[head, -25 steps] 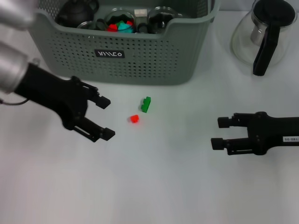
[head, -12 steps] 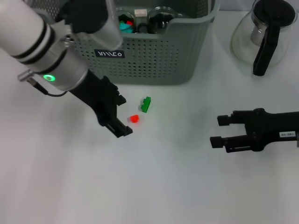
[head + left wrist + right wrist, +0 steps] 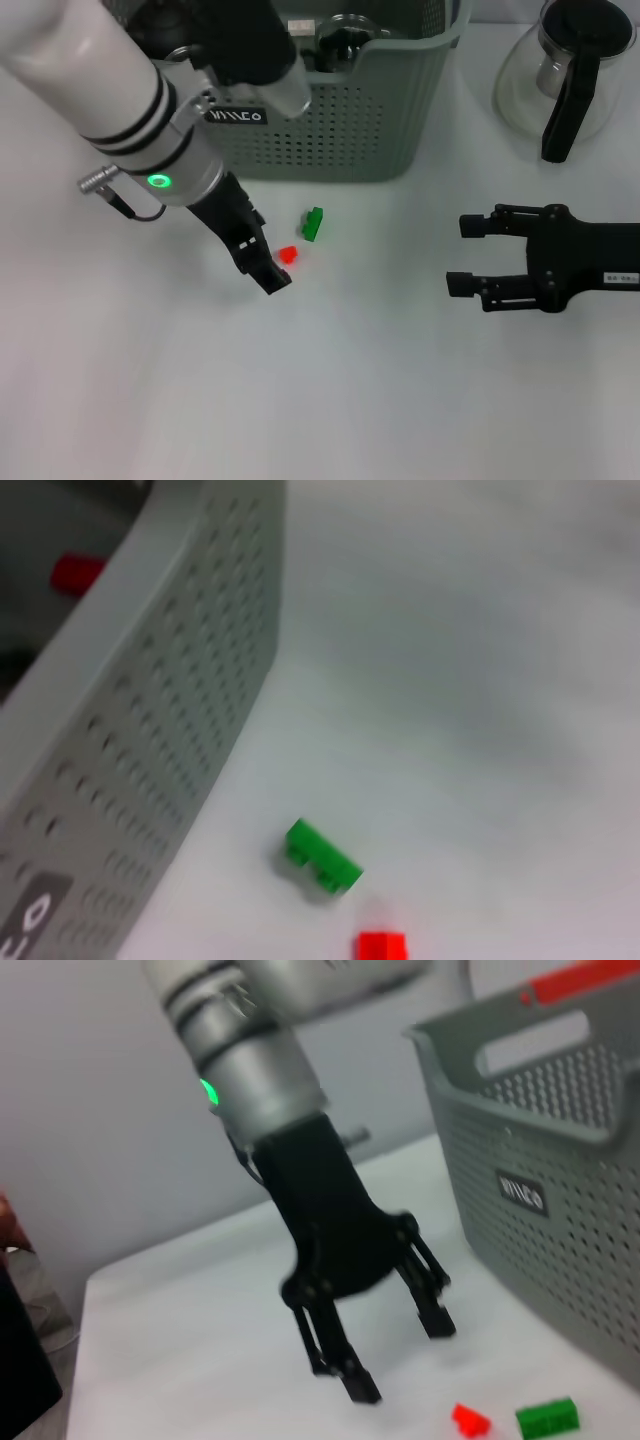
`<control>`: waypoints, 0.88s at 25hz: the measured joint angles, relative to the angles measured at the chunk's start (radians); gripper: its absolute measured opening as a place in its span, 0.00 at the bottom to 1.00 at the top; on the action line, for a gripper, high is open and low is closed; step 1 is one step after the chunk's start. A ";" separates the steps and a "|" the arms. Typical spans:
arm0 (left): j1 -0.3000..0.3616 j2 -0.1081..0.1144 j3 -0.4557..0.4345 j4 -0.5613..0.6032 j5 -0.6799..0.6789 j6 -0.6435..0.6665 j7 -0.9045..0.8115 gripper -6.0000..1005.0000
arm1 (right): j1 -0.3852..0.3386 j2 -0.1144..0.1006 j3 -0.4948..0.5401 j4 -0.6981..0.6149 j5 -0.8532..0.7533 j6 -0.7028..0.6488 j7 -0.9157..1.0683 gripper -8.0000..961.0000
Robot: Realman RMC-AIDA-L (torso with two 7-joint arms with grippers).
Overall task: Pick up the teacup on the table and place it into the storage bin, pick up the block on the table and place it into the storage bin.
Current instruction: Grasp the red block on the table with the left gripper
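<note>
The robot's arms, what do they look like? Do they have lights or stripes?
The left arm is white and silver with black rings, a green light and a thin black cable. Its left gripper is black with long thin fingers. The right gripper is black too, with a small white label on its body.

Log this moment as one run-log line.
left gripper: open, beside small red block | right gripper: open, idle | small green block: on table
</note>
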 joint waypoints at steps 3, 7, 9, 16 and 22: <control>0.007 -0.002 0.042 0.002 0.013 -0.026 -0.047 0.84 | -0.007 0.002 0.032 0.005 0.000 -0.029 -0.055 0.89; 0.033 -0.004 0.114 0.006 0.008 -0.102 -0.058 0.83 | -0.014 0.004 0.050 0.008 -0.002 -0.044 -0.076 0.89; 0.049 -0.004 0.158 0.011 0.009 -0.139 -0.062 0.81 | -0.018 0.004 0.052 0.008 -0.003 -0.044 -0.075 0.88; 0.051 -0.002 0.226 -0.006 0.029 -0.194 -0.099 0.69 | -0.022 0.004 0.053 0.008 -0.001 -0.045 -0.071 0.83; 0.037 -0.003 0.256 -0.015 0.076 -0.203 -0.141 0.57 | -0.022 0.004 0.056 0.010 -0.002 -0.045 -0.071 0.82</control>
